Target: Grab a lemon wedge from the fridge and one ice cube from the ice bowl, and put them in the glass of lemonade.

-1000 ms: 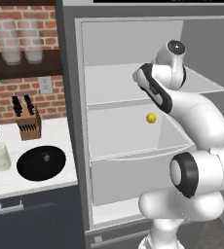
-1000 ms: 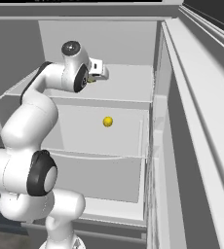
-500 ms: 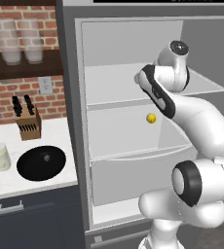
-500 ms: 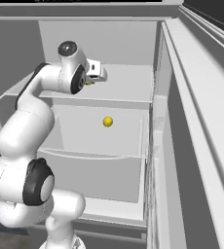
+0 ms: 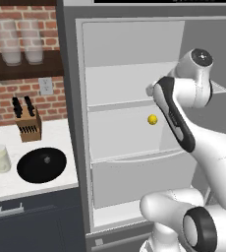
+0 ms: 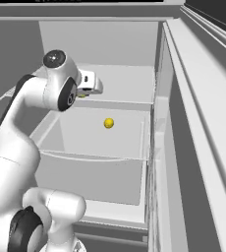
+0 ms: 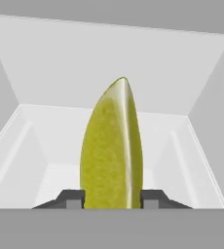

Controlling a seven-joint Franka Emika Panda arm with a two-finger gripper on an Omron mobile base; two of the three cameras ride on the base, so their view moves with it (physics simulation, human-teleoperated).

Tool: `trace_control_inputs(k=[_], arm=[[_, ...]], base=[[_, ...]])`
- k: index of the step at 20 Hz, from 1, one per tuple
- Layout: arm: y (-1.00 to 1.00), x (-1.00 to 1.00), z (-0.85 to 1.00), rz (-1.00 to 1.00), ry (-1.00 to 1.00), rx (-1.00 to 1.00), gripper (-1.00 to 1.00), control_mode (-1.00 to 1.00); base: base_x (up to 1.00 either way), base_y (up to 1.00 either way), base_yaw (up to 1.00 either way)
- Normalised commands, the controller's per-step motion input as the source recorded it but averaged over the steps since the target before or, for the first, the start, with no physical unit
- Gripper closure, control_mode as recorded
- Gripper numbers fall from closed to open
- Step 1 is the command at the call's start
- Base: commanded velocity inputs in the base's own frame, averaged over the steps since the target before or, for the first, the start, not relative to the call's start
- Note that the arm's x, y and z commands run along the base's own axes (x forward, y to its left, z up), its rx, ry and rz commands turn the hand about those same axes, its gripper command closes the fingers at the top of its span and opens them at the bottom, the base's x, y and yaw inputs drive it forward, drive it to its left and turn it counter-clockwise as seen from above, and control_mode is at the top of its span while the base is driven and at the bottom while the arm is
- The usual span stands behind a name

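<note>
Clearly the gripper (image 7: 112,199) grips the lemon wedge (image 7: 112,146) between its two fingertips (image 7: 70,199), the pointed tip standing away from the hand, inside the fridge (image 5: 134,49) above its upper white shelf (image 6: 125,83).

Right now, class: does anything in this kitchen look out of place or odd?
One thing: a small yellow ball lies loose on the fridge shelf. Otherwise nothing stands out; the pincer grips the lemon wedge squarely.

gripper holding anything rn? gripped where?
Yes: the lemon wedge, clamped between the two fingertips of the gripper at its wide lower end, pointed tip away from the hand, inside the fridge.
</note>
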Motion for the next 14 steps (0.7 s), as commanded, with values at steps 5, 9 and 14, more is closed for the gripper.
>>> trace_control_inputs(k=[5,9,14], arm=[[-0.11,-1.0,-0.05,0.0,0.0,0.0,1.0,-1.0],[0.0,-1.0,-0.13,0.0,0.01,-0.01,1.0,-1.0],[0.0,-0.79,-0.12,0.0,0.0,-0.07,1.0,-1.0]], base=[[0.0,0.0,0.0],[0.0,0.0,0.0],[0.0,0.0,0.0]])
